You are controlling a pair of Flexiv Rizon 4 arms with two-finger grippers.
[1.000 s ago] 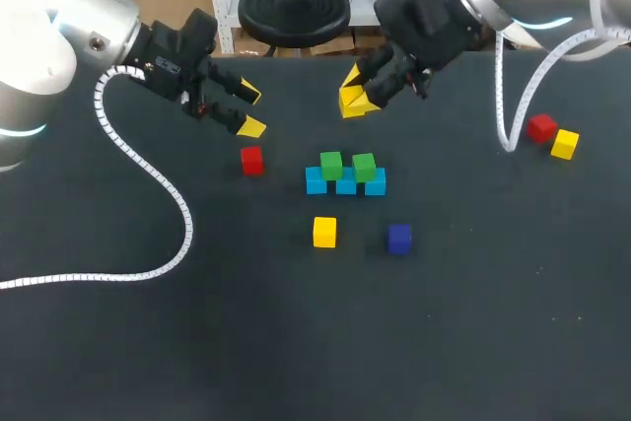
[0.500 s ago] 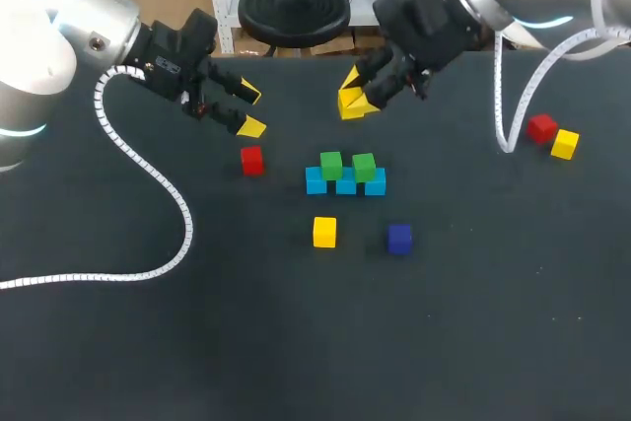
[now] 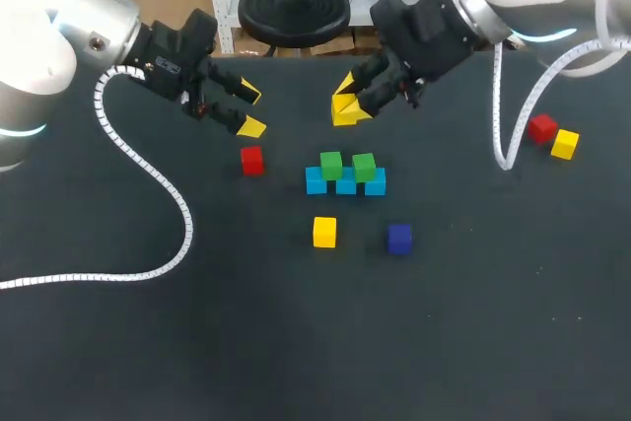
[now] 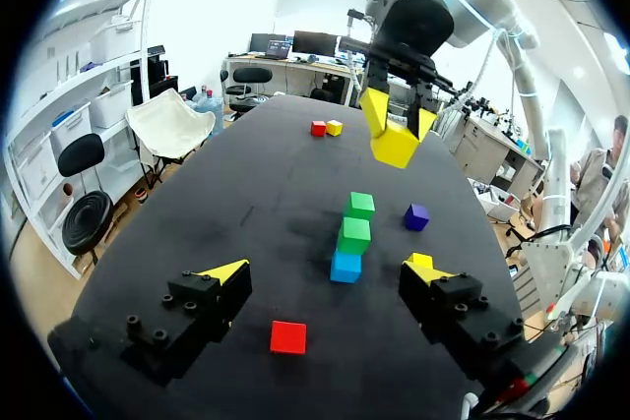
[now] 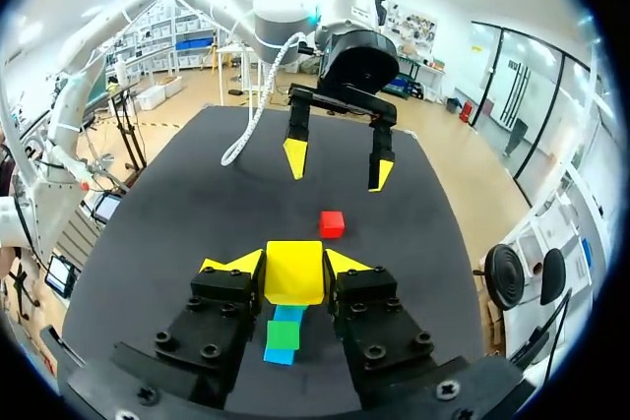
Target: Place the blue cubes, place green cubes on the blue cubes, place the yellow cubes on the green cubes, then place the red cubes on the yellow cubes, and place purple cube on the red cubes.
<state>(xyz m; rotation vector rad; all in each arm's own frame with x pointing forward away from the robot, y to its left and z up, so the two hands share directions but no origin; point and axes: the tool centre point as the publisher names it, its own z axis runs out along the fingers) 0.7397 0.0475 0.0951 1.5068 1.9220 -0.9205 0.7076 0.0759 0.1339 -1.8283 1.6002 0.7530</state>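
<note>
My L gripper (image 3: 250, 110) hangs over the back left of the table (image 3: 148, 342), fingers wide apart, nothing btwn them. Just in front of it, lone red cube (image 3: 252, 160) sits on the table. Mid-table: three blue cubes (image 3: 345, 185) in a row w/ small gaps, w/ two green cubes (image 3: 331, 165) on top, side by side. In front of the row's left end, apart from it: loose yellow cube (image 3: 324, 232). My R gripper (image 3: 347, 107) comes in from the right and hangs behind the row, above the table. Its fingers are closed on the held yellow cube (image 5: 294, 277), one finger each side, cube off the table. Purple cube (image 3: 398, 238) sits in front of the row's right end, apart from it. Far right: 2nd red cube (image 3: 540, 127) & 2nd yellow cube (image 3: 564, 144), close together, well apart from the rest.
</note>
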